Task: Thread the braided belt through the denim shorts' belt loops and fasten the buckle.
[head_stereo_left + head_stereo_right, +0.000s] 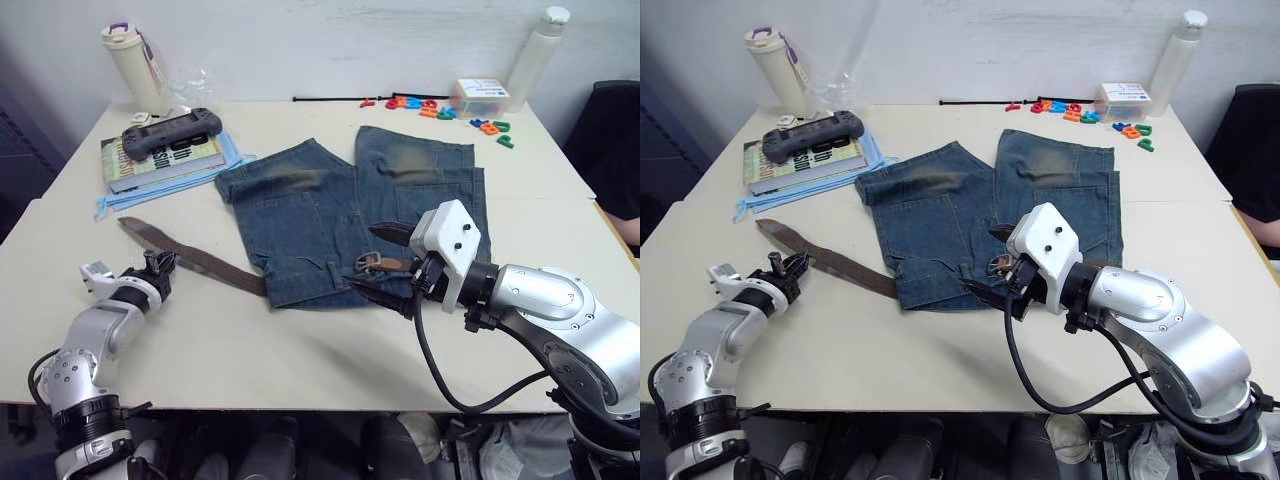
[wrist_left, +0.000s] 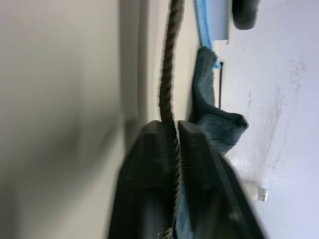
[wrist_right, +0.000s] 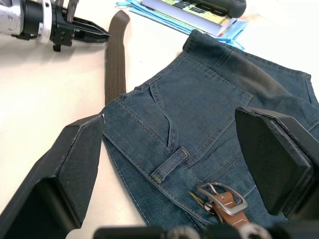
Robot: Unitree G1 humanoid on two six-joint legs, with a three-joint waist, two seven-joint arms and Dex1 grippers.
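1. Head views: the denim shorts (image 1: 350, 225) are lying flat on the table (image 1: 300, 350). The right gripper (image 1: 385, 265) is hanging wide open over the waistband, and the buckle (image 1: 372, 262) is sitting between its fingers. The braided belt (image 1: 190, 258) is running out from under the shorts toward the left gripper (image 1: 790, 268), which is pinching it.
2. Left wrist view: the two fingers (image 2: 149, 189) are squeezing tight on the belt's edge, and the strap is stretching away from them.
3. Right wrist view: the open fingers (image 3: 75, 169) are standing on both sides of the buckle. One of the belt loops (image 3: 170, 164) is lying just ahead of the buckle.
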